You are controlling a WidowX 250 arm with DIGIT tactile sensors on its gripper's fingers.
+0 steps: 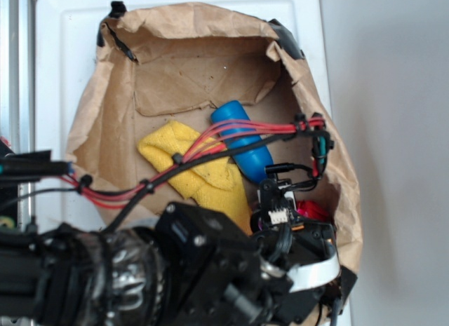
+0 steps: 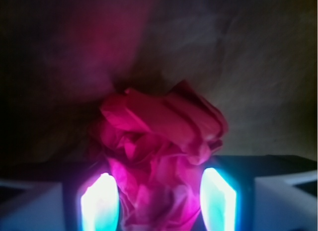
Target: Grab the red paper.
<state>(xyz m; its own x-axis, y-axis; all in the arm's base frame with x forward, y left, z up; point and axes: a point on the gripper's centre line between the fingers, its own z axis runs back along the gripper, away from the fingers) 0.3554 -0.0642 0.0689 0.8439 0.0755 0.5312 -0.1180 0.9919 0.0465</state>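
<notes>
The red paper point(image 2: 161, 136) is a crumpled, many-folded wad filling the middle of the wrist view. Its lower half sits pinched between my two glowing fingers point(image 2: 102, 203), and its top bulges out wider above them. My gripper point(image 2: 159, 181) is shut on it, both pads touching the wad. In the exterior view only a small red patch of the red paper point(image 1: 313, 210) shows at the right inside of the brown paper bag point(image 1: 105, 130). The black arm and wrist cover the gripper itself there.
A blue bottle point(image 1: 242, 140) lies inside the bag, just beyond the arm. A yellow cloth point(image 1: 200, 168) lies to its left. The bag's crumpled wall point(image 1: 344, 179) rises close on the right. Red cables point(image 1: 231, 133) cross above the bottle. The bag rests on a white surface point(image 1: 63, 31).
</notes>
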